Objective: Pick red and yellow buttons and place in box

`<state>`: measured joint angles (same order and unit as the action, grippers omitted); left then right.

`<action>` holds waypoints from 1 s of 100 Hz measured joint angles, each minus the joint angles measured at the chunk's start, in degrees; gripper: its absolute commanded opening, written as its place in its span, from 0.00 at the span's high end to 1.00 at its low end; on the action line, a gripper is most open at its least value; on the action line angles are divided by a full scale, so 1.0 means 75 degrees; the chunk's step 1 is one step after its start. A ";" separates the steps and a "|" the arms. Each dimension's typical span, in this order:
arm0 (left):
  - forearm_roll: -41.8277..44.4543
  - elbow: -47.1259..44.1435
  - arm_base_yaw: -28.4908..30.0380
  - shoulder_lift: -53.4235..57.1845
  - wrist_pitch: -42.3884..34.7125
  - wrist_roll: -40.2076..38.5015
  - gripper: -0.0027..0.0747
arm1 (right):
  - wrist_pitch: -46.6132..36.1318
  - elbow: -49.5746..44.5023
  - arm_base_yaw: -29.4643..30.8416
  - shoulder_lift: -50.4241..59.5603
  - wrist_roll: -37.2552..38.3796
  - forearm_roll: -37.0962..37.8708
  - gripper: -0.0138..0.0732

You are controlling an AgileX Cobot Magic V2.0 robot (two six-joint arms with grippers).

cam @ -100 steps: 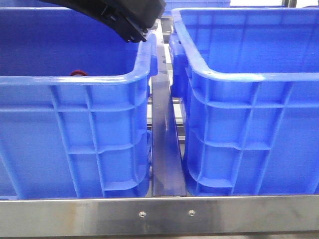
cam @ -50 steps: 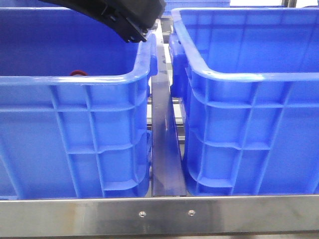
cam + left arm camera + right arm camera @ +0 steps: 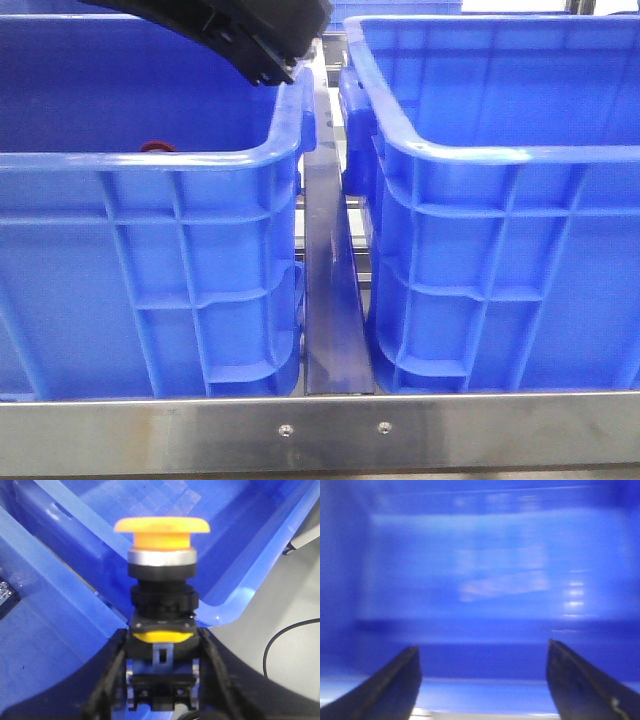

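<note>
No brand, label or writing can be read on anything in view. The left hand (image 3: 162, 680) grips the black body of the yellow button (image 3: 161, 555) between its two fingers (image 3: 107, 680), the orange-yellow cap and silver collar standing out beyond the fingertips, over the meeting rims of two blue crates. In the front view the left arm (image 3: 250, 30) hangs above the inner rim of the left crate (image 3: 150, 260), beside the right crate (image 3: 500, 260). A red button (image 3: 157, 147) just shows inside the left crate behind its near rim. The right hand (image 3: 482, 680) is spread wide, holding nothing, facing down into an empty blue crate.
</note>
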<state>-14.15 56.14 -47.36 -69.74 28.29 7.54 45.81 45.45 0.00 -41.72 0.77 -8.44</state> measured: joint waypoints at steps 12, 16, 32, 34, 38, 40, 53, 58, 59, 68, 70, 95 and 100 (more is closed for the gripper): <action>0.0000 0.0000 0.0000 0.0000 0.0000 0.0000 0.74 | -0.0124 0.0167 0.0000 -0.0325 -0.0103 -0.1244 0.18; 0.0000 0.0000 0.0000 0.0000 0.0000 0.0000 0.74 | -0.0129 0.0217 0.0000 -0.0460 -0.0165 -0.1750 0.18; 0.0000 0.0000 0.0000 0.0000 0.0000 0.0000 0.74 | 0.0173 0.0440 0.0000 -0.1096 -0.1187 -0.4043 0.18; 0.0000 0.0000 0.0000 0.0000 0.0000 0.0000 0.74 | 0.0251 0.0462 0.0000 -0.1188 -0.1353 -0.4370 0.18; 0.0000 0.0000 0.0000 0.0000 0.0000 0.0000 0.74 | 0.0419 0.0499 0.0000 -0.1380 -0.1679 -0.4914 0.18; 0.0000 0.0000 0.0000 0.0000 0.0000 0.0000 0.74 | 0.0483 0.0528 0.0000 -0.1446 -0.1842 -0.5240 0.18; 0.0000 0.0000 0.0000 0.0000 0.0000 0.0000 0.74 | 0.1166 0.0639 0.0000 -0.2120 -0.2774 -0.7131 0.18; 0.0000 0.0000 0.0000 0.0000 0.0000 0.0000 0.74 | 0.1396 0.0692 -0.0053 -0.2376 -0.3128 -0.7684 0.18; 0.0000 0.0000 0.0000 0.0000 0.0000 0.0000 0.74 | 0.1452 0.0712 -0.0077 -0.2449 -0.3231 -0.7756 0.18; 0.0000 0.0000 0.0000 0.0000 0.0000 0.0000 0.74 | 0.1626 0.0907 -0.0306 -0.2857 -0.3699 -0.8360 0.18; 0.0000 0.0000 0.0000 0.0000 0.0000 0.0000 0.74 | 0.1641 0.0965 -0.0356 -0.2953 -0.3765 -0.8428 0.18; 0.0000 0.0000 0.0000 0.0000 0.0000 0.0000 0.74 | 0.1465 0.1627 -0.1284 -0.3924 -0.3967 -0.8644 0.18; 0.0000 0.0000 0.0000 0.0000 0.0000 0.0000 0.74 | 0.1410 0.1686 -0.1427 -0.4083 -0.3983 -0.8660 0.18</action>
<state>-14.15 56.14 -47.36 -69.74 28.29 7.54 56.38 58.10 -10.71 -72.34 -29.10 -73.38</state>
